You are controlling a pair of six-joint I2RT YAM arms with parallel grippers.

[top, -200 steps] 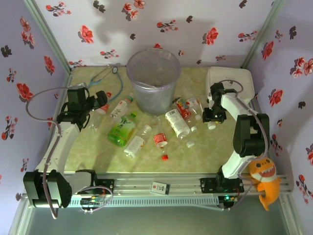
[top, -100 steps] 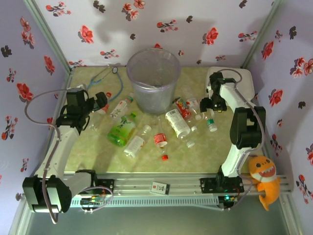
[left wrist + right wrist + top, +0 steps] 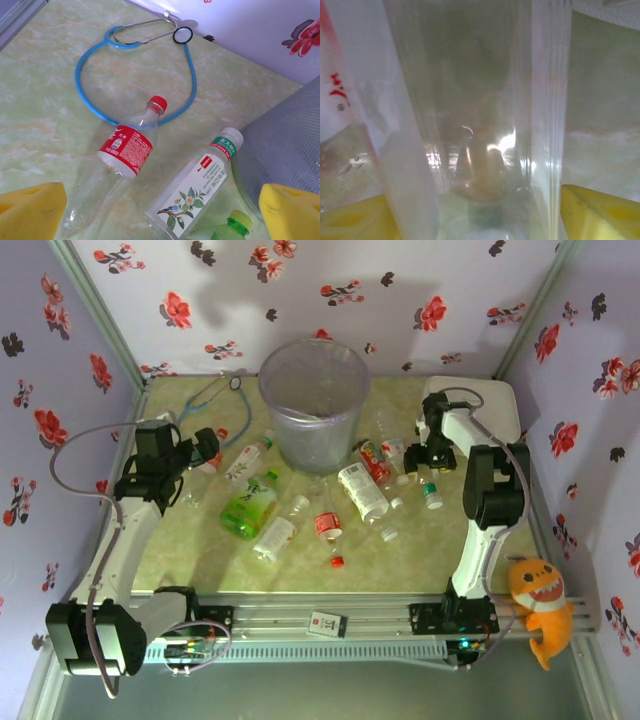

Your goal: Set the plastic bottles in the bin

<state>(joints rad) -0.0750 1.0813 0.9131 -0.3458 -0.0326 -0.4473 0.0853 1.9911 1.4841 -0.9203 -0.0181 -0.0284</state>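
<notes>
From above, the bin (image 3: 352,360) stands at the back of the bench (image 3: 190,555). I can make out no bottle inside it, though its wall is cloudy. The bottles (image 3: 362,490), about ten of them, lie on the bench in front of it in a loose spread from one arm across to the other. I judge the task barely begun, with every bottle left to move. The left tool (image 3: 203,447) hovers over the left end of the spread, near a stethoscope (image 3: 208,392). The right tool (image 3: 424,462) is low at the right end, among the bottles and just beside a white box (image 3: 480,400).

In the left wrist view, this tool's yellow pads (image 3: 30,212) sit at the two lower corners, wide apart and holding nothing. Below it lie a red-labelled bottle (image 3: 126,149), its neck over the stethoscope's blue tube, and a white-labelled bottle (image 3: 195,192) just beside it. The white-labelled bottle's cap is close to the bin wall.

In the right wrist view, a clear bottle (image 3: 480,100) stands very close to the lens, between the yellow pads (image 3: 600,215). The pads are apart, on either side of the bottle. I cannot tell whether they press on it, so I take it as framed but not yet gripped.
</notes>
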